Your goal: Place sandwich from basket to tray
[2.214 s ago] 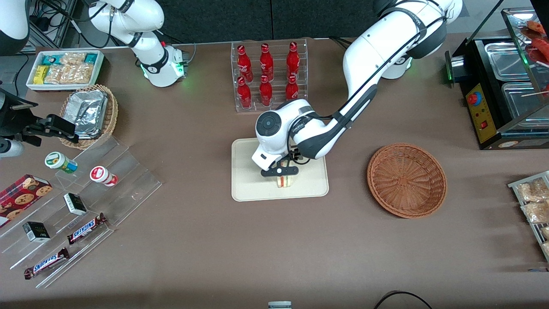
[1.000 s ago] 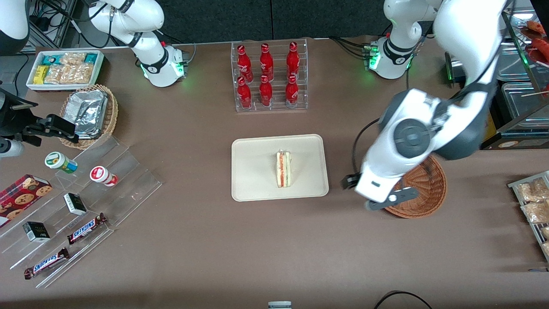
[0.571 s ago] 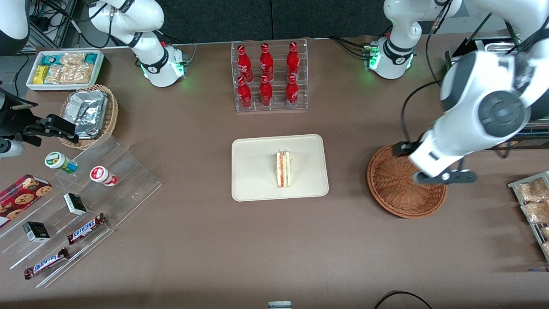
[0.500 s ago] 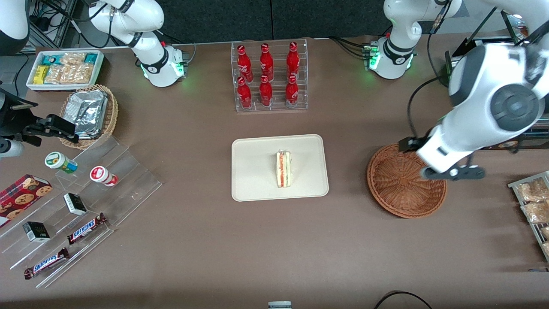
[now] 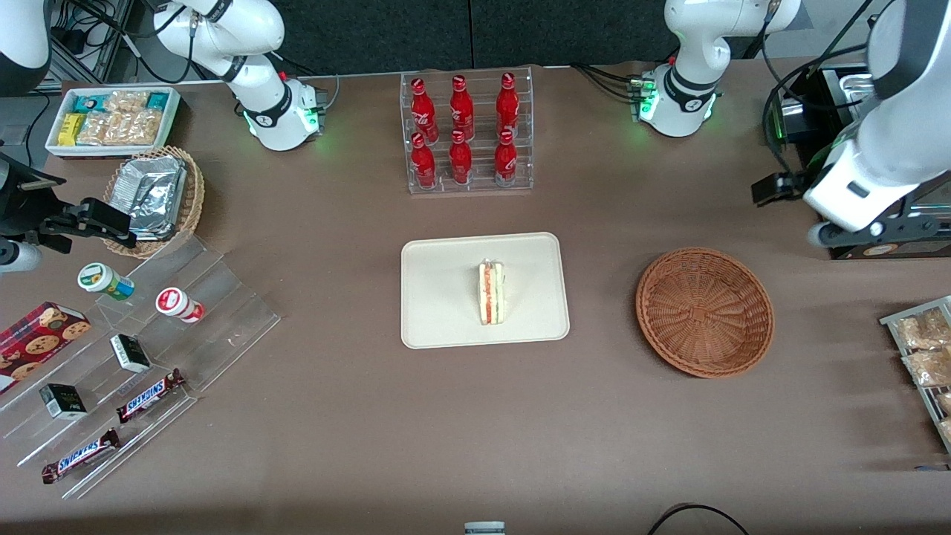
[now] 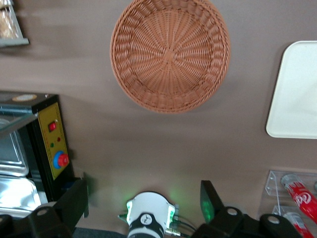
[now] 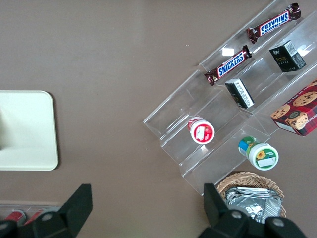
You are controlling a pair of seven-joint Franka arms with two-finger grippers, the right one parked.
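Note:
The sandwich (image 5: 491, 293) stands on its edge on the cream tray (image 5: 438, 312), red and green filling facing up. The reddish-brown wicker basket (image 5: 704, 312) sits beside the tray toward the working arm's end and holds nothing. My gripper (image 5: 877, 230) hangs high above the table edge by the black appliance, farther from the front camera than the basket. It is open, its fingers (image 6: 210, 201) spread wide with nothing between them. The wrist view looks down on the basket (image 6: 170, 52) and one end of the tray (image 6: 297, 99).
A clear rack of red bottles (image 5: 466, 132) stands farther back than the tray. The black food warmer (image 5: 854, 171) and a rack of snack bags (image 5: 921, 349) fill the working arm's end. Clear step shelves with snacks (image 5: 141, 349) and a foil-packet basket (image 5: 156, 197) lie toward the parked arm's end.
My gripper let go of the sandwich on the tray, rose, and swung over the basket to the working arm's end. The sandwich has stayed put.

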